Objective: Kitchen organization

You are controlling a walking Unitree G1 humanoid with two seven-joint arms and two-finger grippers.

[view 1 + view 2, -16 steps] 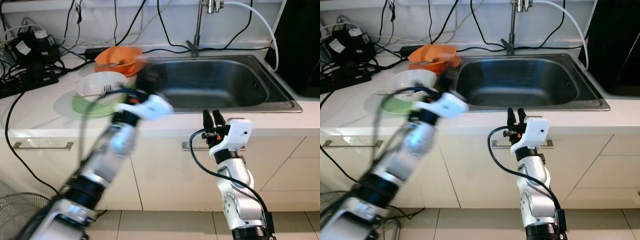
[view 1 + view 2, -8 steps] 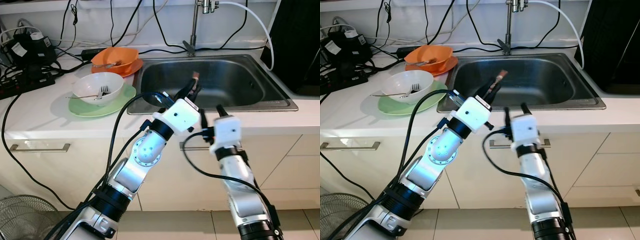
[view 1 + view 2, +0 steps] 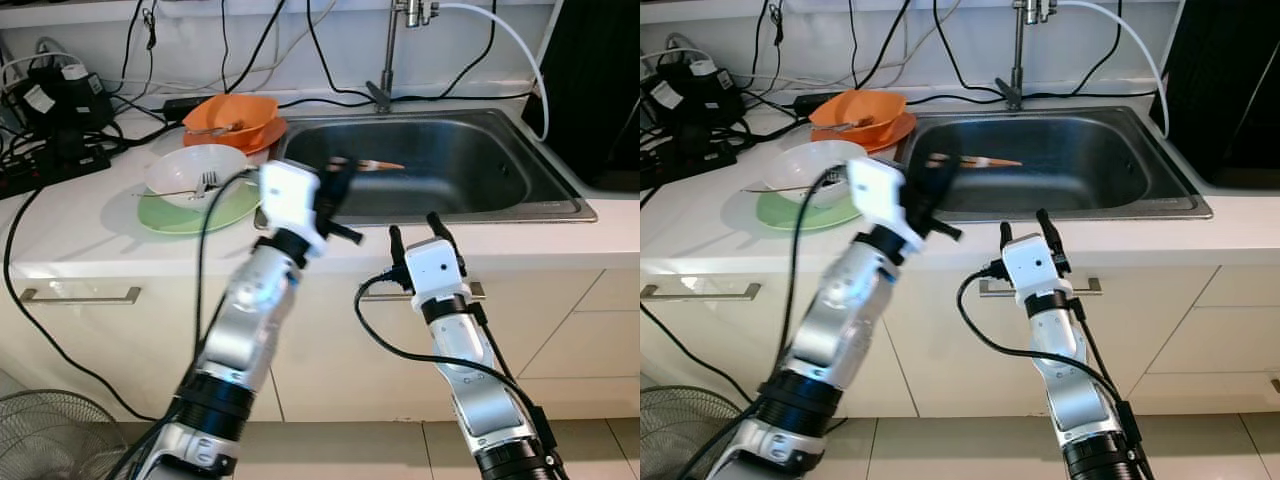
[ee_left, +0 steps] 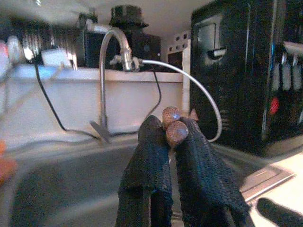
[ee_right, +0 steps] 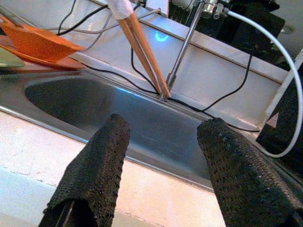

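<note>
Two chopsticks [image 3: 975, 160], left pincer [image 3: 940, 170].

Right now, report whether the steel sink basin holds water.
Looks dry: the steel sink basin shows bare metal, no waterline. The left gripper holds brown chopsticks over it.

Motion-blurred left hand [image 3: 335, 180], chopsticks [image 3: 378, 165] ends buried between its fingers; faucet [image 3: 410, 12] top cropped.

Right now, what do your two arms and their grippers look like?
Both arms are silver metal with black joint rings. The left arm and the right arm each end in a white boxy wrist block. A loose black cable loops beside each arm. Each gripper has two long black fingers with a dotted, textured surface.
</note>
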